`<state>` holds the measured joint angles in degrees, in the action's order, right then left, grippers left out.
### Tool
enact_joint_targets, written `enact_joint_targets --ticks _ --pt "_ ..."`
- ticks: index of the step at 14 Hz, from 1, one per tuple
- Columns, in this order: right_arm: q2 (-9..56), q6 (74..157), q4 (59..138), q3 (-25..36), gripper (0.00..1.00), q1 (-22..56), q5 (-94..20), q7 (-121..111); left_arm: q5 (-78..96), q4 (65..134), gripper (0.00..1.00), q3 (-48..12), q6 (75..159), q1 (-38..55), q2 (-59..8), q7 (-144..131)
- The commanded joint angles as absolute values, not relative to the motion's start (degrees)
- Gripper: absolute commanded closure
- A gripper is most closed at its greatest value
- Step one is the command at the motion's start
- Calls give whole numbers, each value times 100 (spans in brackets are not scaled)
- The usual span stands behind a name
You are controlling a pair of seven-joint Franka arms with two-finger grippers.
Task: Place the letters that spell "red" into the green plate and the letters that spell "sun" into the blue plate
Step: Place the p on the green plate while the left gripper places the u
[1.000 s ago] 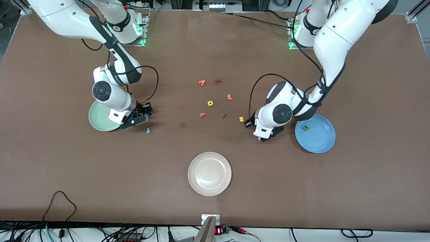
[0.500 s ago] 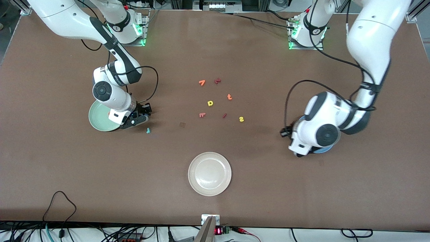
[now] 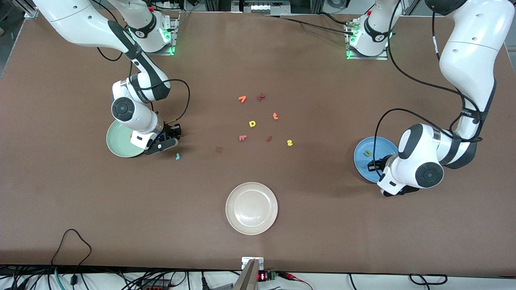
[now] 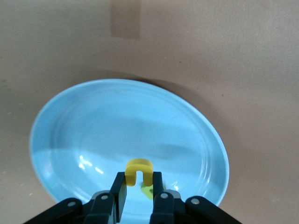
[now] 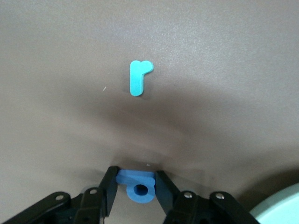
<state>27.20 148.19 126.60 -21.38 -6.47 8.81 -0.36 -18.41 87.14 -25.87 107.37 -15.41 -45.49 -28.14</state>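
My left gripper [image 4: 139, 179] is shut on a yellow "u" [image 4: 139, 167] and hangs low over the blue plate [image 4: 93, 135]. A green letter [image 3: 367, 153] lies in that plate [image 3: 360, 160], under my left gripper [image 3: 375, 166]. My right gripper [image 5: 136, 183] is down at the table beside the green plate [image 3: 116, 141], its fingers pressed against both sides of a blue "d" [image 5: 139, 185]. The teal "r" [image 5: 138, 77] lies just ahead of those fingers, and it [image 3: 177, 156] is nearer the front camera than my right gripper [image 3: 168, 139]. A yellow "s" [image 3: 289, 142] lies mid-table.
Loose letters sit mid-table: a yellow "d"/"p" [image 3: 252, 123], an orange "t" [image 3: 275, 116], and orange and dark red pieces [image 3: 242, 98] farther from the camera. A cream-white plate [image 3: 251, 208] stands nearest the camera. A small brown square [image 3: 219, 149] lies on the table.
My left arm has swung from beside the yellow "s" toward its own end of the table, now over the blue plate. My right gripper has closed in on the blue "d" without shifting place.
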Motion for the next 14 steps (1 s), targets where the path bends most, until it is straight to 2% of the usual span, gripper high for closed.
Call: enact_joint_targets --ticks 1,3,5,6,9,11,14 --pt "2786 14889 12630 -2048 71 -580 949 -18 -1986 8719 0 -2637 10723 -1520 -4483 -2742" --pt "2725 14871 12621 -2039 72 -589 941 -26 -1978 8710 0 -2698 10679 -1468 -4386 -2829" --pt "2471 14688 12612 -2039 72 -633 923 -44 -1907 8675 0 -3074 10356 -1468 -4280 -2847" --pt "2252 14408 12560 -2039 72 -659 897 -44 -1916 8666 0 -3389 10127 -1485 -4272 -2891" --pt "1829 13135 12008 -2039 72 -887 896 -114 -1942 8736 0 -4094 10133 -1206 -4306 -2822" --pt "1767 12876 11865 -2039 72 -1071 905 -280 -1907 8771 0 -4104 10588 -749 -4315 -2795" --pt "1906 12937 11918 -2039 71 -1607 896 -834 -1890 9157 0 -4096 11528 -450 -4438 -3338"
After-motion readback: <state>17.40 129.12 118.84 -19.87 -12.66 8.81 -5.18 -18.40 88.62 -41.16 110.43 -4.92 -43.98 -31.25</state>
